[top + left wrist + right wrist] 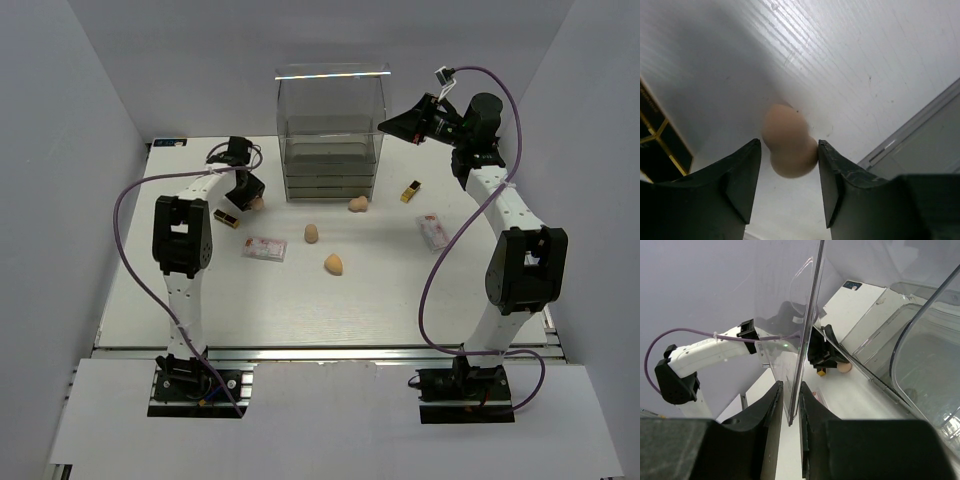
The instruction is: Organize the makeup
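The white bench [400,300] sits between white walls. On it, left of the clear drawer box [330,130], the left pincer [789,145] straddles a peach sponge [785,130], fingers close against it, though a true grip cannot be told. The right pincer [791,390] is clamped on the box's thin clear panel, and three more sponges [312,233], two lipstick tubes [410,191] and two packets [265,248] lie in front.

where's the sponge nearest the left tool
Left wrist view: the sponge sits on the table between the fingers of the left tool, with a lipstick tube to its left.
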